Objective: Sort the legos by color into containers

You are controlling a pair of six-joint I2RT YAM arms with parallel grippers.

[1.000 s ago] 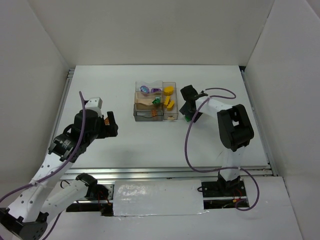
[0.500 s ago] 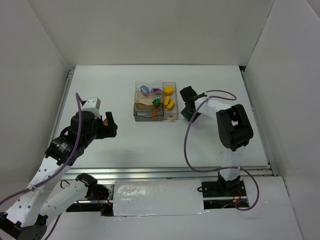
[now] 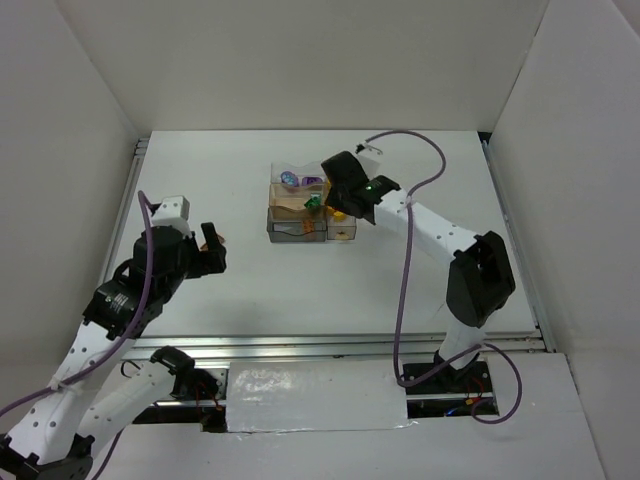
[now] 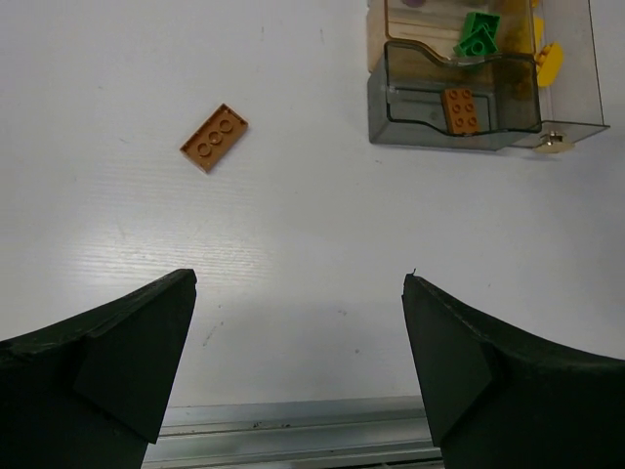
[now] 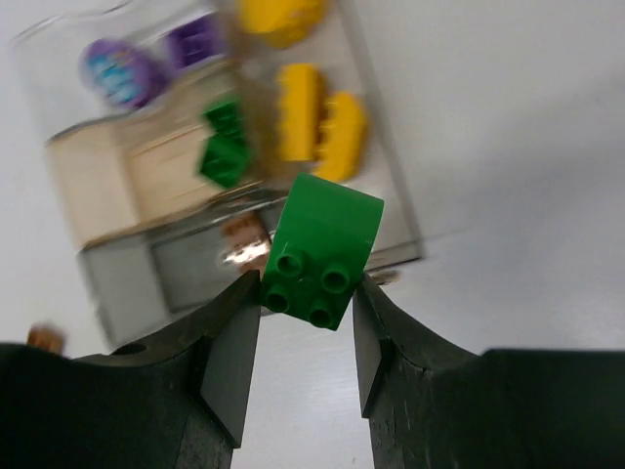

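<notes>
Top cam: R gripper [image 3: 345,195] is out over the containers [image 3: 295,232], a joined cluster of small clear bins, tan and grey tinted, mid-table [image 3: 220,170]. L gripper [image 3: 212,250] hangs well off to the left of them. Most legos look binned already, but they're too small here to count.

L wrist cam: jaws spread wide, nothing btwn them. One orange-brown brick [image 4: 214,137], a flat studded plate, lies loose on the matte white surface, well apart from the bins. A matching orange brick [image 4: 463,108] sits in the grey bin, and green pieces [image 4: 479,34] in the tan one behind it.

R wrist cam: R gripper is clenched on a green brick [image 5: 322,249]. It's glossy hard plastic w/ one rounded edge, four studs facing the cam. It's held above the near side of the cluster; can't tell height. Beyond it are yellow bricks [image 5: 317,107] in their own compartment. A purple rounded piece [image 5: 122,73] and a purple brick [image 5: 190,39] sit at the far corner.

My read: nearly done. What's left is dropping this green in w/ the other greens, then fetching the loose orange-brown one for the grey bin.
</notes>
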